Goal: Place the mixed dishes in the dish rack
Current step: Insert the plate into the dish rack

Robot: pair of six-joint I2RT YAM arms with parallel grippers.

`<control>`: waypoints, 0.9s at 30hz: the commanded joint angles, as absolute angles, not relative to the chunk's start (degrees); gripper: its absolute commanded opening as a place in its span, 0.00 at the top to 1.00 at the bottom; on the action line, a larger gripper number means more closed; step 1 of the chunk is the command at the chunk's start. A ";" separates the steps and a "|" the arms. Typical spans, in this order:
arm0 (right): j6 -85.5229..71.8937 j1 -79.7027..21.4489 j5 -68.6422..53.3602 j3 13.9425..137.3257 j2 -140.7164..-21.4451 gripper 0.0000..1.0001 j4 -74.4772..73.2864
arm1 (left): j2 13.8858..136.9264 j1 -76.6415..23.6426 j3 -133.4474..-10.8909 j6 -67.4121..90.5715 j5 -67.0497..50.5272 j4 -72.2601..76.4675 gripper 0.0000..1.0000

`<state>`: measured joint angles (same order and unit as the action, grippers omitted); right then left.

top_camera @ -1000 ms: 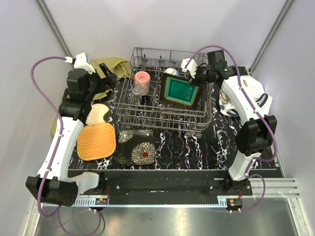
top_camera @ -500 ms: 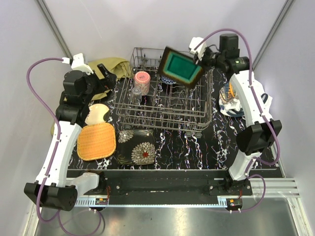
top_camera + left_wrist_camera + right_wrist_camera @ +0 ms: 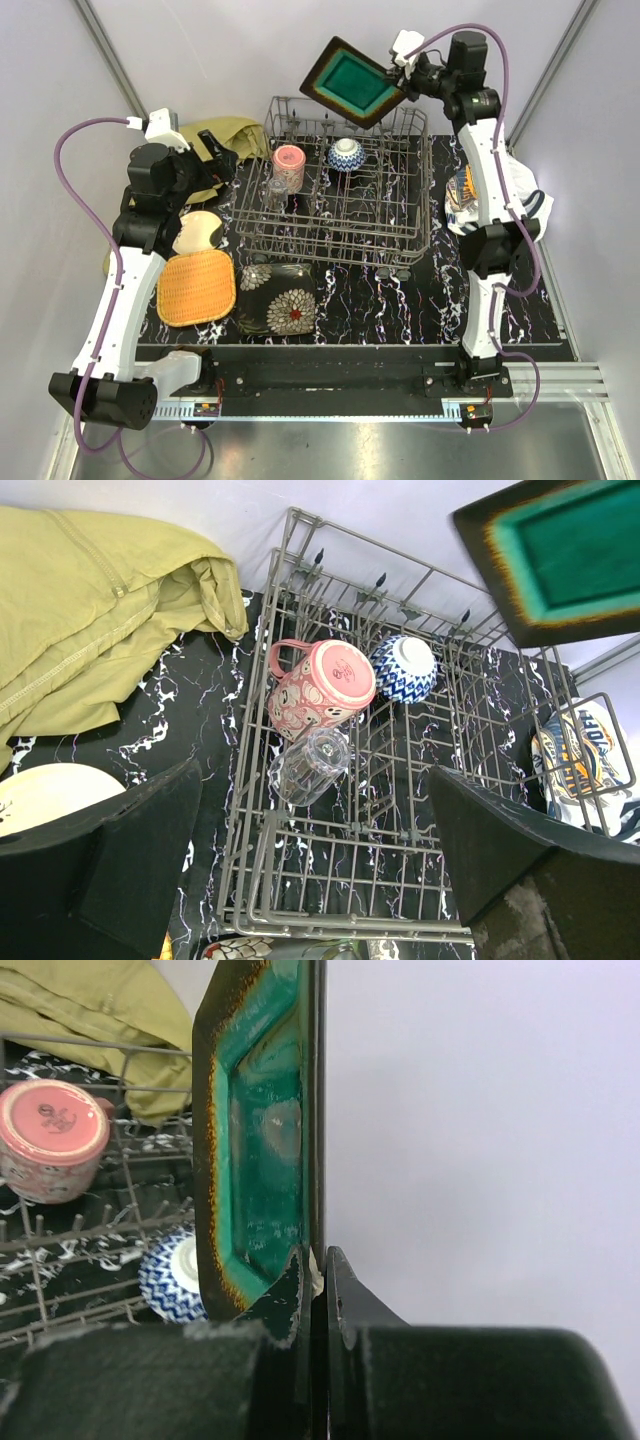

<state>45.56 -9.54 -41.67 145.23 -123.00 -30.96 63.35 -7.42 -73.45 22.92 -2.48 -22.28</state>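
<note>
Far left on surface (image 3: pixel 400 300), outside rack: orange plate (image 3: pixel 196 287), cream plate (image 3: pixel 198 230), floral plates (image 3: pixel 280 298). All lying flat, not yet loaded. Olive cloth (image 3: pixel 228 133) behind them. L jaws spread fully apart, empty, hanging just left of the rack nr the cloth. Prob. no part in the coming move.

Rack (image 3: pixel 345 240) mid-surface. Inside, left-rear: pink cup (image 3: pixel 288 165), glass (image 3: pixel 273 190) just in front of it, blue-white bowl (image 3: pixel 345 153) to the right. Right half only bare tines, free for a plate.

Teal plate (image 3: pixel 350 82) up in the air, above and just behind the rack's rear rim, well clear of the wire. Clamped at one edge by R jaws, closed tight on the thin rim, as in the wrist view. Extending left from the jaws, tilted, green face toward the overhead cam.

Key relation: free slots below the jaws and toward the near side, w/ bowl roughly under the plate's low end. Judged next: bring down and nearer, turn edge-on to drop between tines, keep right of the bowl to avoid a knock. R arm nearer and already holding, so its job.

Far right: printed cloth (image 3: pixel 515 185) beside the rack.
</note>
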 commanded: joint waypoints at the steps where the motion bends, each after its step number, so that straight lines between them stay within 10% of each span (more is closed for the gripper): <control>1: 38.16 -10.02 -49.47 150.65 -124.01 1.00 -13.38 | 62.75 -7.03 -73.57 22.85 -3.87 -19.51 0.01; 27: 46.92 -19.94 -39.92 142.91 -127.35 1.00 -8.96 | 61.17 -6.86 -72.25 23.03 -4.30 -19.60 0.01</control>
